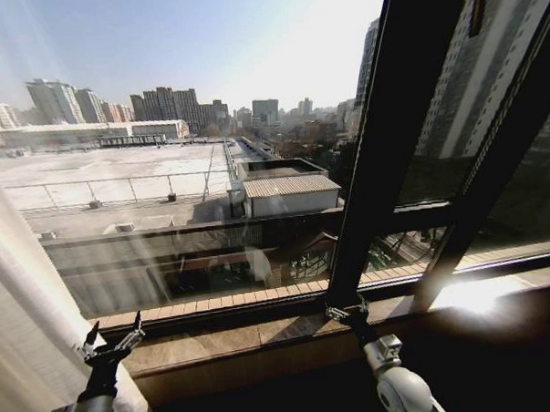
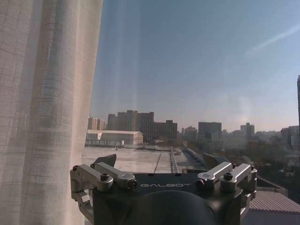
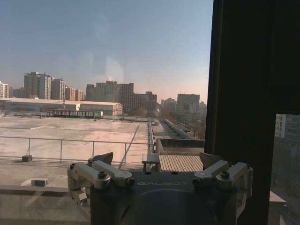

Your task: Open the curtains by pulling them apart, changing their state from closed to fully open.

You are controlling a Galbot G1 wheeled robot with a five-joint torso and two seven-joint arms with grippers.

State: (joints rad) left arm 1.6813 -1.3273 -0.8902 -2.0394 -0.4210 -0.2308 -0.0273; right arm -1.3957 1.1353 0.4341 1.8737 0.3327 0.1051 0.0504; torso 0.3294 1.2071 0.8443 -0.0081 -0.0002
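Observation:
A sheer cream curtain (image 1: 20, 317) hangs bunched at the far left of the window, its pleats lit from behind. In the left wrist view this curtain (image 2: 42, 117) runs down one side, just beside my left gripper (image 2: 161, 161). In the head view my left gripper (image 1: 114, 337) is low at the left, right against the fabric's edge, open with nothing between its fingers. My right gripper (image 1: 346, 309) is raised by the sill at the foot of the black frame bar, open and empty. From the right wrist, the right gripper (image 3: 157, 159) faces bare glass.
A thick black window frame bar (image 1: 391, 137) slants up from the sill right of centre; it also shows in the right wrist view (image 3: 243, 93). A brown stone sill (image 1: 263, 339) runs below the glass, with sun glare (image 1: 480, 293) at the right. Rooftops and towers lie outside.

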